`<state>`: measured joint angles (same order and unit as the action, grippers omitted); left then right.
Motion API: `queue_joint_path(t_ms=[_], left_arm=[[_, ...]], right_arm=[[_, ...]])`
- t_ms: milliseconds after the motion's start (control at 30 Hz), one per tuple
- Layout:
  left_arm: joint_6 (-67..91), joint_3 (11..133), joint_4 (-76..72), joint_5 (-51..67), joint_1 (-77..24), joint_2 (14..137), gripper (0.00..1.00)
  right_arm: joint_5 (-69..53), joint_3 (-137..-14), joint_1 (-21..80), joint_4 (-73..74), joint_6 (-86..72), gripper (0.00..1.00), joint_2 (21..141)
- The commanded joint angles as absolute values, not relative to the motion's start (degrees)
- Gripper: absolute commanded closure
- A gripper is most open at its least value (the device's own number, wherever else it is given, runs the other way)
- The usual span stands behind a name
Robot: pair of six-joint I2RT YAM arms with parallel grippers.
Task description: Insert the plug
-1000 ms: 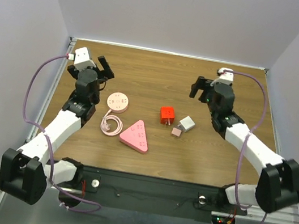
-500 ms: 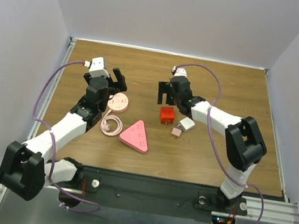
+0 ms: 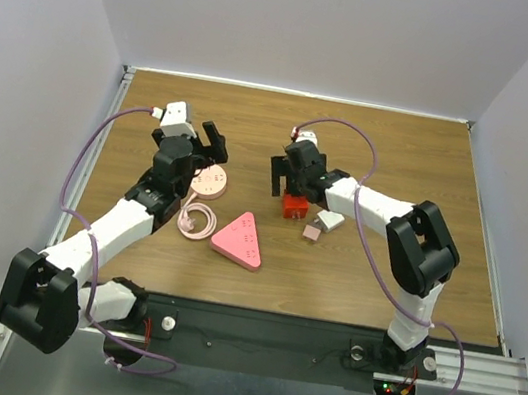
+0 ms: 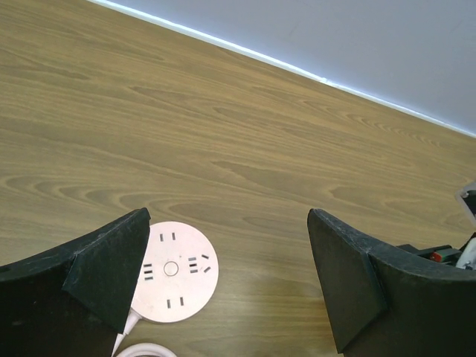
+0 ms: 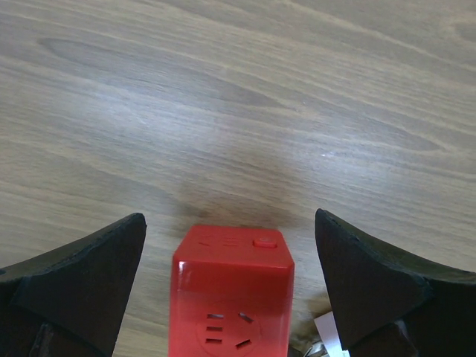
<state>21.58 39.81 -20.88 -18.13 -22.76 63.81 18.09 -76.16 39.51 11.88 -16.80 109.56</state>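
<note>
A red cube plug (image 3: 294,206) (image 5: 230,297) stands mid-table, its top face showing socket holes and a small button. My right gripper (image 3: 290,180) (image 5: 227,279) hovers just over it, open, one finger on each side of the cube and neither touching. The pink round socket disc (image 3: 209,181) (image 4: 175,271) lies to the left, with its coiled cable (image 3: 196,219) nearer me. My left gripper (image 3: 203,152) (image 4: 227,279) is open above the disc's far right edge with nothing between its fingers.
A pink triangular power strip (image 3: 240,239) lies near the coiled cable. A white-grey cube (image 3: 330,219) and a small pinkish cube (image 3: 312,233) sit just right of the red cube. Walls enclose the wooden table (image 3: 400,170) on three sides.
My right arm swung left from the far right to over the red cube. My left gripper moved right and nearer, over the round disc. Both stayed open.
</note>
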Motion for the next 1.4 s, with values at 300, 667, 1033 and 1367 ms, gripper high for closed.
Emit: queue_joint_path(t_ms=[300,667,1033,1367], left_arm=[[23.03,39.46,-21.62,-14.77,-25.22,62.75,0.02],[22.32,40.43,-24.17,2.42,-27.07,63.54,0.02],[26.19,40.52,-29.26,13.88,-27.25,67.67,0.02],[30.41,40.61,-34.63,20.12,-27.33,71.72,0.02]], right_arm=[[17.05,-81.65,40.08,15.82,-18.89,0.78,112.15],[15.64,-87.18,39.9,16.7,-21.88,0.99,105.39],[11.26,-89.3,39.73,15.12,-29.87,0.99,102.31],[9.05,-87.71,39.73,12.04,-33.31,1.0,99.76]])
